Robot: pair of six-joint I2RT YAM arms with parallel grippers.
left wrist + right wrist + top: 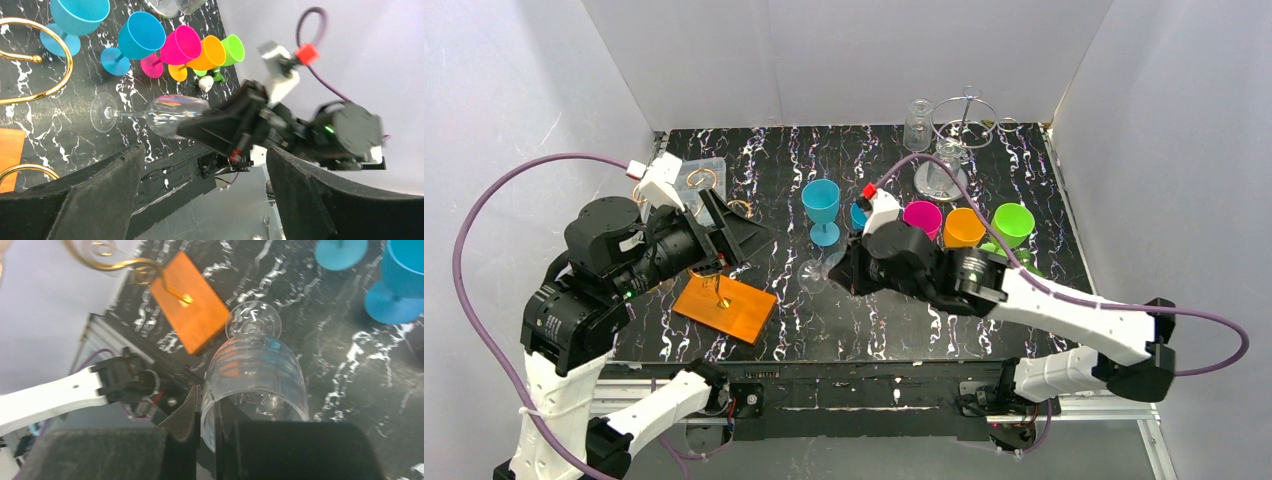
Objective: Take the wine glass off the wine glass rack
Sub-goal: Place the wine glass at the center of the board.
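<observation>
A clear wine glass [817, 273] is held on its side well above the black marbled table, foot toward the left arm. My right gripper [849, 268] is shut on its rim; in the right wrist view one finger sits inside the bowl [260, 370] and one outside, the gripper [207, 405] pinching the wall. The wine glass rack [724, 306], an orange base with gold wire hooks [115, 262], stands left of the glass, apart from it. My left gripper [749, 245] hangs open above the rack's far side, nothing between its fingers [115, 190]. From the left wrist the glass [170, 112] shows ahead.
Coloured plastic goblets stand mid-table: blue [821, 205], pink [922, 217], orange [964, 227], green [1013, 222]. A silver wire stand with clear glasses [959, 135] is at the back right. A clear plastic box [702, 175] sits at the back left. White walls enclose the table.
</observation>
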